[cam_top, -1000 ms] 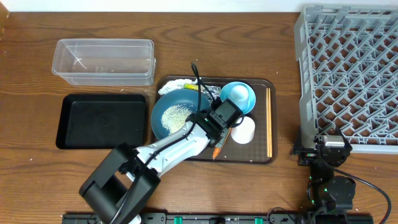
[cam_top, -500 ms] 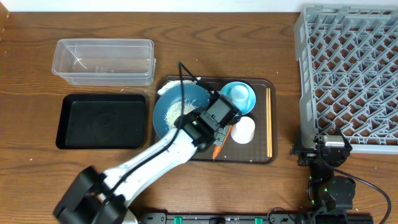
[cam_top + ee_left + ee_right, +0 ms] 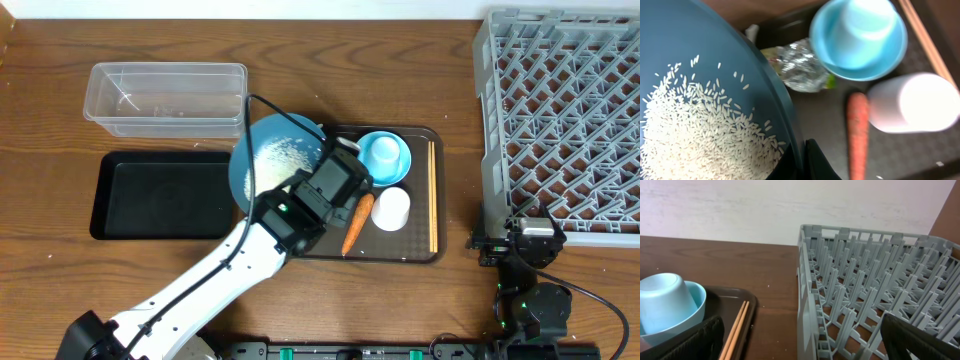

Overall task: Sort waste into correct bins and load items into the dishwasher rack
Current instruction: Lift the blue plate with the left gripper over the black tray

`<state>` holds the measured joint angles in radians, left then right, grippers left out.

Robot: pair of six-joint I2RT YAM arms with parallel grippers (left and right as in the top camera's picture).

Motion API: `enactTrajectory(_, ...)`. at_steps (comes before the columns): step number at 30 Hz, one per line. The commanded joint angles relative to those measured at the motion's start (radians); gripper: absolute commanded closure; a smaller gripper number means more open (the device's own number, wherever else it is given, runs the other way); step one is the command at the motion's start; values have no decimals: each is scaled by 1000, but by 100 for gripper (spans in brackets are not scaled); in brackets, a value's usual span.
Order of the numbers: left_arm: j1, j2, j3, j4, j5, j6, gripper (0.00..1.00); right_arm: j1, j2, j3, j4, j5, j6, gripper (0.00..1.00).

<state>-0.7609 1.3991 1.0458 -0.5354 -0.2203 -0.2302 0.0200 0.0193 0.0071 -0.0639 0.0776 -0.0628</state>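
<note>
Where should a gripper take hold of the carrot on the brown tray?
Probably mid-body, from straight above, fingers closing across its width: the carrot lies flat on the brown tray, long and slim, with the white cup close beside its thick end.

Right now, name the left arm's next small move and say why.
Probably carry the dark-blue bowl a little to the left before tipping it more. The left gripper is clamped on its rim, the bowl is tilted with rice heaped inside, and it hangs at the brown tray's left edge, not yet properly over the black tray or the clear tub.
</note>
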Motion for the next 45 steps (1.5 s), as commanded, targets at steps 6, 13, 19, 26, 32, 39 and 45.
enactTrajectory(6, 144, -21, 19, -1, -61, 23, 94, -6, 0, -2, -4, -3, -9, 1)
enactTrajectory(13, 307, -23, 19, 21, 10, -37, 94, -6, 0, -2, -4, -3, -9, 1)
enactTrajectory(19, 486, -23, 19, 68, 178, -37, 94, -6, 0, -2, -4, -3, -9, 1)
enactTrajectory(26, 699, -23, 19, 74, 391, -37, 94, -6, 0, -2, -4, -3, -9, 1)
enactTrajectory(32, 844, -23, 19, 74, 599, -37, 94, -6, 0, -2, -4, -3, -9, 1)
enactTrajectory(39, 970, -23, 19, 74, 826, -38, 94, -6, 0, -2, -4, -3, -9, 1)
enactTrajectory(45, 1073, -23, 19, 70, 976, -102, 94, -6, 0, -2, -4, -3, -9, 1)
